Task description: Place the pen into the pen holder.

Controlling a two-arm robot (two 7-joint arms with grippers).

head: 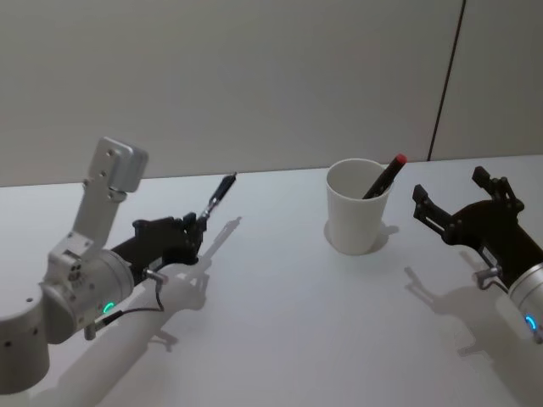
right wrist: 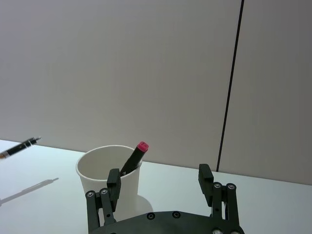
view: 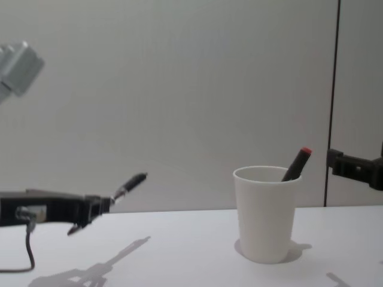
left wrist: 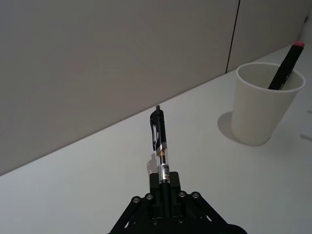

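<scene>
Between jaws of left gripper (head: 198,225), pen (head: 219,195) clamped.

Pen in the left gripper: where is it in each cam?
Head: pen left of centre, tilted up out of the left gripper.
Left wrist: pen straight ahead, clamped in the gripper.
Right wrist: pen far off, past the pen holder, in the air.
Chest: pen left of centre, above the table.
Landmark: pen holder holding a red-capped marker, right gripper open to its right.
</scene>
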